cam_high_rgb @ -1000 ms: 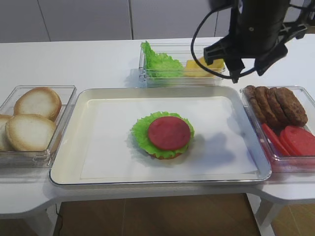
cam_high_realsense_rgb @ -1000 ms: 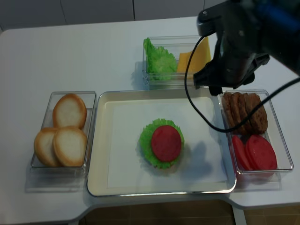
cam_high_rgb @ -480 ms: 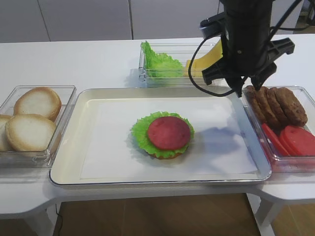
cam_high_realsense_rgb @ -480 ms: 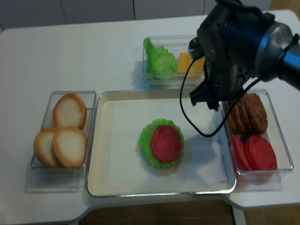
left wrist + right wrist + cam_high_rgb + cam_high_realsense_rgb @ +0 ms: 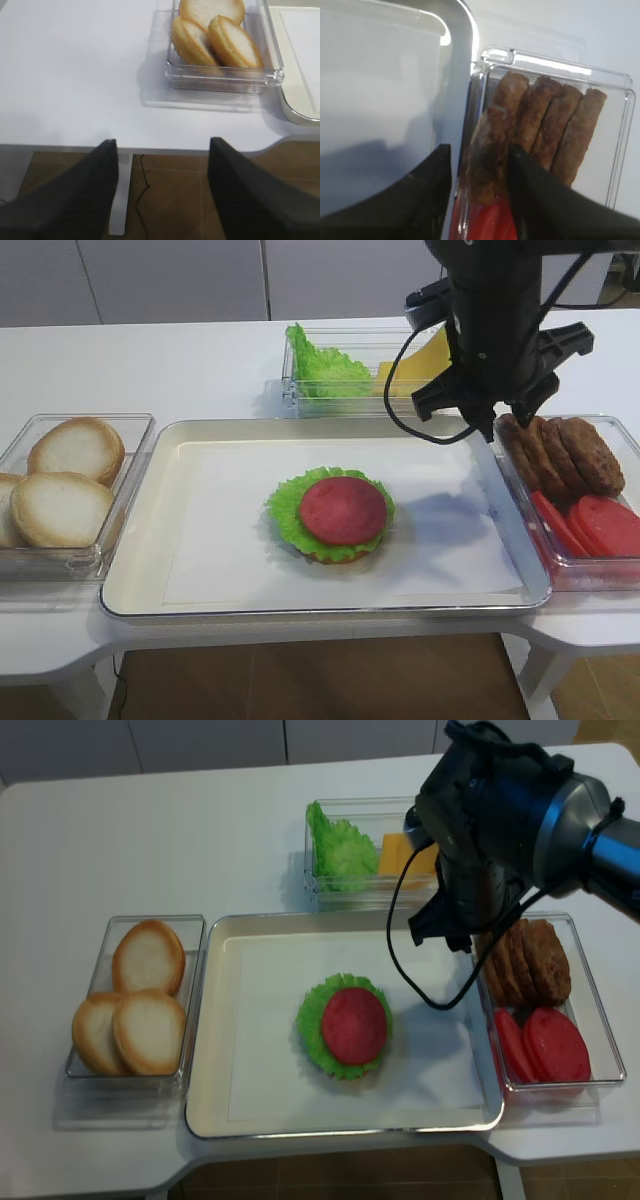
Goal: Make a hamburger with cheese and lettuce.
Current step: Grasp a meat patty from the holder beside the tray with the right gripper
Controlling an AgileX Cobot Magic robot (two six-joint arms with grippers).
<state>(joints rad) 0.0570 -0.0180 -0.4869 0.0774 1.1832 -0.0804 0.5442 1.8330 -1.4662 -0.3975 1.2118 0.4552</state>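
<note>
Far left on your table: clear box w/ three bun halves, untouched. Your left gripper hangs off the table's front edge near that box, fingers apart, nothing btwn them. Center: metal tray w/ white paper liner; the hamburger sits mid-tray, bun base, green leaf rim, red slice on top. Behind the tray, a clear box holds lettuce on its left and the cheese on its right, partly hidden by your right arm. Your right gripper hovers over the tray's right rim & the back-left corner of the patty box; fingers part-open, nothing clamped as far as wrist view shows. Far right: box w/ brown patties at back, red slices in front.
</note>
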